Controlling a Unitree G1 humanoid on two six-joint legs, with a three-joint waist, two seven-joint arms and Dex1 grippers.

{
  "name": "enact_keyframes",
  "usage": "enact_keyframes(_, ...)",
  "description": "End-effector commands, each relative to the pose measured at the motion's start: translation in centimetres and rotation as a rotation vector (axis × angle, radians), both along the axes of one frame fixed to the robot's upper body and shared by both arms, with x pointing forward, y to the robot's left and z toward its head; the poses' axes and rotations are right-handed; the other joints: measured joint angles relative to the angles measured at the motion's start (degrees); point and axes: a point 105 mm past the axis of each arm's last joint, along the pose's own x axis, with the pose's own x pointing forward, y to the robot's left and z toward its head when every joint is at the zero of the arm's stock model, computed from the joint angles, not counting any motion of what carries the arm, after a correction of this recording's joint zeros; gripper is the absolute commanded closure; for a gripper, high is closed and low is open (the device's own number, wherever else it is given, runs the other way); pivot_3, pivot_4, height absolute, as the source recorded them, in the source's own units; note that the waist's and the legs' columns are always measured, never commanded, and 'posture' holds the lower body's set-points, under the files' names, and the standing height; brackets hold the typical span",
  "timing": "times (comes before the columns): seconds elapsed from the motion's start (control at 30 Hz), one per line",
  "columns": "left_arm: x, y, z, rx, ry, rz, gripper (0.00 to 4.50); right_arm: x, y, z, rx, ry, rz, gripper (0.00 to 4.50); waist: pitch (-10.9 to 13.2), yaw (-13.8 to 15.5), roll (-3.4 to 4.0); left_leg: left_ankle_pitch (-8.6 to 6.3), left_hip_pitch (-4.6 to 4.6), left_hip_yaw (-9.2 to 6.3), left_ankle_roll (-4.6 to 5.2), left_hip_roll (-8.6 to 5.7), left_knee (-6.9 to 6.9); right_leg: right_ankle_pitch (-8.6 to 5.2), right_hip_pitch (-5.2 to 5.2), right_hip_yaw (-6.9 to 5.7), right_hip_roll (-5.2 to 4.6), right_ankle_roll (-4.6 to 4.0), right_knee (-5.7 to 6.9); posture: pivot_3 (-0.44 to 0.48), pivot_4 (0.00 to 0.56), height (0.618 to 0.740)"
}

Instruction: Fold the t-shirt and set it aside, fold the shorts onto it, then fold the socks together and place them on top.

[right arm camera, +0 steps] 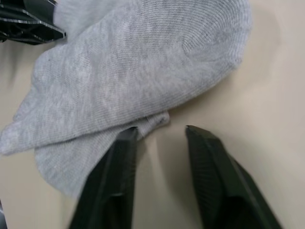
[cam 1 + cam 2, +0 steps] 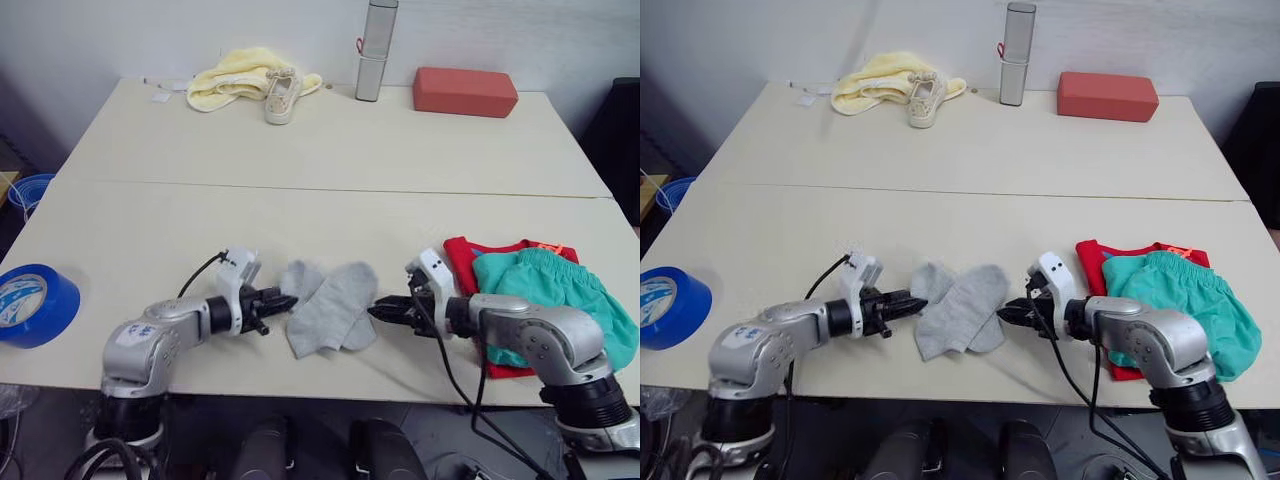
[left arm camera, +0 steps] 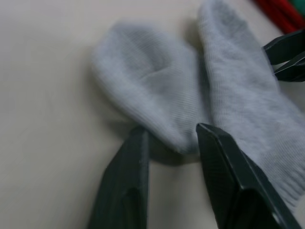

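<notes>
grey socks (image 2: 330, 305), red t-shirt (image 2: 462, 255), teal shorts (image 2: 560, 290)

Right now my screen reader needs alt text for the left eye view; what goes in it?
Two light grey knit ankle socks lie overlapped at the pale table's front edge, with the left gripper and the right gripper open, one at each side. On the robot's right, teal-green shorts lie on a red t-shirt.

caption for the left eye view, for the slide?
Both open grippers, left gripper and right gripper, flank the grey socks; shorts lie on the t-shirt nearby.
</notes>
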Motion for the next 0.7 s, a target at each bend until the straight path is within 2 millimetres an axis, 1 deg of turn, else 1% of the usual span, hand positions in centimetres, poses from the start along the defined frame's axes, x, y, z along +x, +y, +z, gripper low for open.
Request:
enact_keyframes(0.03, 0.6, 2.5, 0.5, 0.056, -0.074, 0.054, 1.64, -0.5, -1.7, 1.0, 0.011, -0.018, -0.017, 1.43, 0.0, 0.0, 0.0, -0.12, 0.0, 0.0, -0.19, 0.0, -0.01, 0.0, 0.0, 0.01, -0.01, 0.01, -0.03, 0.0, 0.15, 0.74)
enact_keyframes(0.1, 0.3, 3.8, 0.9, 0.055, -0.078, -0.027, 1.04, -1.3, -2.0, 1.3, 0.034, 0.006, -0.003, 0.73, 0.0, -0.1, 0.01, -0.16, 0.0, 0.01, -0.27, 0.0, -0.04, 0.0, -0.02, 0.02, -0.01, 0.0, -0.05, 0.0, 0.15, 0.74)
enact_keyframes(0.13, 0.8, 4.9, 1.1, 0.056, -0.082, -0.041, 1.03, -1.8, -2.0, 1.4, 0.042, 0.015, 0.005, 0.37, 0.0, -0.2, 0.03, -0.16, 0.0, 0.01, -0.3, 0.01, -0.09, -0.01, -0.05, 0.02, -0.01, -0.01, -0.06, 0.0, 0.15, 0.74)
enact_keyframes(0.17, 1.6, 5.7, 1.7, 0.051, -0.084, -0.071, 1.03, -2.8, -1.6, 1.1, 0.051, 0.045, 0.031, 0.02, 0.0, -0.2, 0.08, -0.15, 0.01, 0.01, -0.34, 0.01, -0.13, -0.03, -0.06, 0.02, -0.01, -0.05, -0.07, 0.0, 0.15, 0.74)
enact_keyframes(0.23, 2.6, 5.9, 2.3, 0.042, -0.064, -0.135, 1.03, -4.1, -0.8, 0.3, 0.053, 0.076, 0.059, 0.02, 0.0, 0.0, 0.1, -0.14, 0.0, 0.01, -0.38, 0.02, -0.18, -0.08, -0.14, 0.0, -0.01, -0.14, -0.05, 0.0, 0.15, 0.74)
enact_keyframes(0.3, 3.1, 4.8, 2.9, 0.057, -0.09, -0.228, 0.69, -4.2, 0.0, -0.2, 0.063, 0.069, 0.044, 0.0, 0.0, -0.1, 0.1, -0.14, -0.07, -0.04, -0.38, 0.05, -0.24, -0.09, -0.23, -0.03, -0.01, -0.16, -0.04, 0.0, 0.15, 0.74)
enact_keyframes(0.37, 4.1, 3.6, 3.2, 0.078, -0.131, -0.282, 0.17, -4.1, 0.6, -0.5, 0.067, 0.054, 0.015, 0.0, 0.0, -0.2, 0.1, -0.15, -0.05, 0.0, -0.4, 0.03, -0.26, -0.08, -0.21, 0.01, -0.05, -0.16, -0.07, 0.0, 0.15, 0.74)
enact_keyframes(0.4, 4.7, 3.2, 3.3, 0.076, -0.138, -0.294, 0.04, -4.1, 0.9, -0.8, 0.059, 0.048, 0.005, 0.0, 0.0, -0.2, 0.1, -0.15, -0.06, 0.0, -0.39, 0.02, -0.26, -0.08, -0.21, 0.01, -0.06, -0.16, -0.08, 0.0, 0.15, 0.74)
enact_keyframes(0.57, 6.6, 0.8, 3.2, 0.079, -0.118, -0.357, 0.04, -4.8, 2.1, -1.7, 0.046, 0.045, -0.015, 0.0, 0.0, -0.6, 0.05, -0.07, -0.07, 0.08, -0.19, 0.03, -0.3, -0.08, -0.32, 0.01, 0.01, -0.16, 0.03, 0.0, 0.15, 0.74)
enact_keyframes(0.7, 7.6, 0.1, 2.0, 0.16, -0.078, -0.381, 0.04, -4.9, 2.5, -2.1, 0.026, 0.031, -0.025, 0.0, 0.0, -0.9, 0.02, -0.01, -0.05, 0.27, -0.11, 0.03, -0.29, -0.08, -0.35, 0.04, 0.08, -0.16, 0.13, 0.0, 0.15, 0.74)
